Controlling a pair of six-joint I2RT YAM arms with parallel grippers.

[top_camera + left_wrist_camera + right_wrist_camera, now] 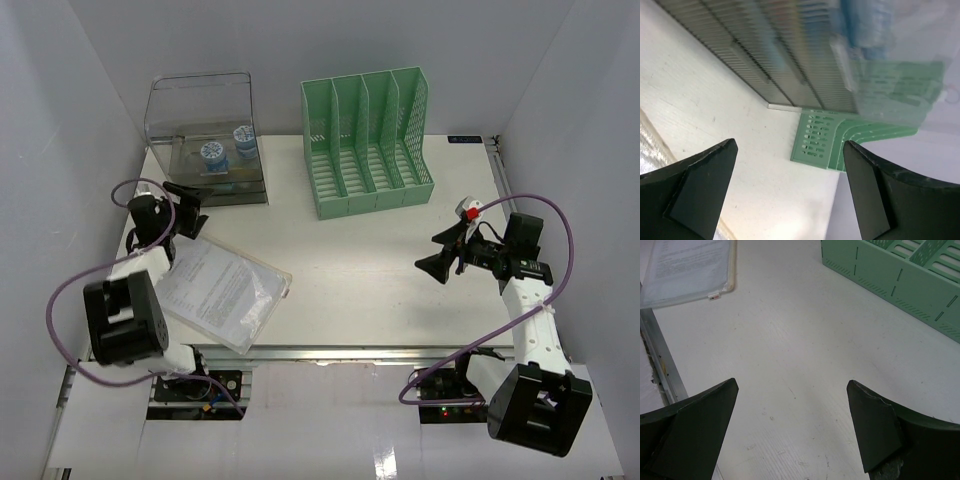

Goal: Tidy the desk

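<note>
The desk (pixel 360 260) is a wide white tabletop. A clear zip pouch holding a printed sheet (pixel 225 290) lies flat at its front left; its corner also shows in the right wrist view (pixel 687 265). My left gripper (pixel 190 212) hovers open just in front of the clear plastic drawer box (pixel 205 140), and nothing sits between its fingers (pixel 790 145). Over the right part of the desk (pixel 800 330), my right gripper (pixel 428 252) is also open and empty (pixel 792 382), pointing left.
Two blue-and-white tubs (pixel 211 152) sit inside the drawer box (pixel 790 50). A green slotted file rack (pixel 368 140) stands at the back centre, empty (pixel 900 275). A metal rail (pixel 350 352) runs along the near edge. White walls enclose three sides.
</note>
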